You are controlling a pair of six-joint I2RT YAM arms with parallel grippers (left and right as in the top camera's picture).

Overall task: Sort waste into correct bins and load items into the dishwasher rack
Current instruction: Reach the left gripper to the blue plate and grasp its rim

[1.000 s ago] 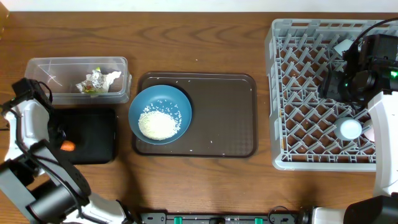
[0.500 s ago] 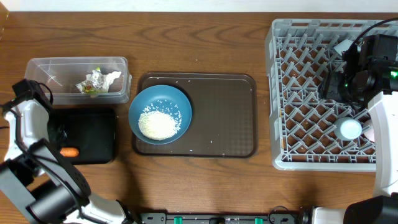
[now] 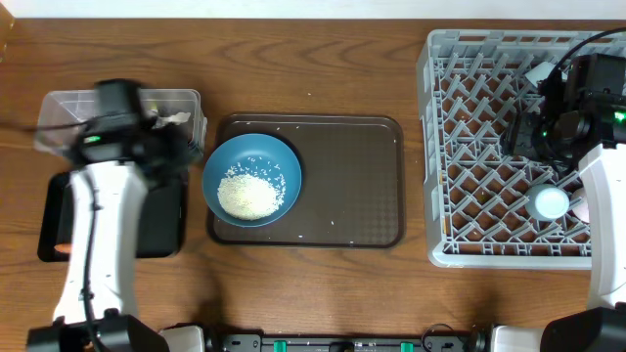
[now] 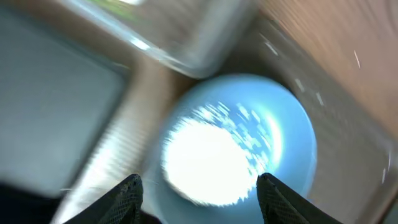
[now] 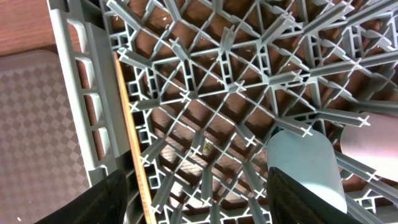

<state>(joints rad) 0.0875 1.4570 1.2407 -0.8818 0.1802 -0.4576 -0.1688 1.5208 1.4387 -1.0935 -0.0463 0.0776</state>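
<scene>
Blue bowl of rice sits just ahead of the wide, empty left claw.
Pinch the rim nearest the claw; lift level.

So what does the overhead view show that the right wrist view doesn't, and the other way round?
Only overhead: the pale blue bowl of rice, the clear tub, the black tray and the left arm. Only right wrist: a thin wooden stick along the wall of the grey rack. Both: the grey rack, the light blue cup in it and the brown serving tray.
</scene>
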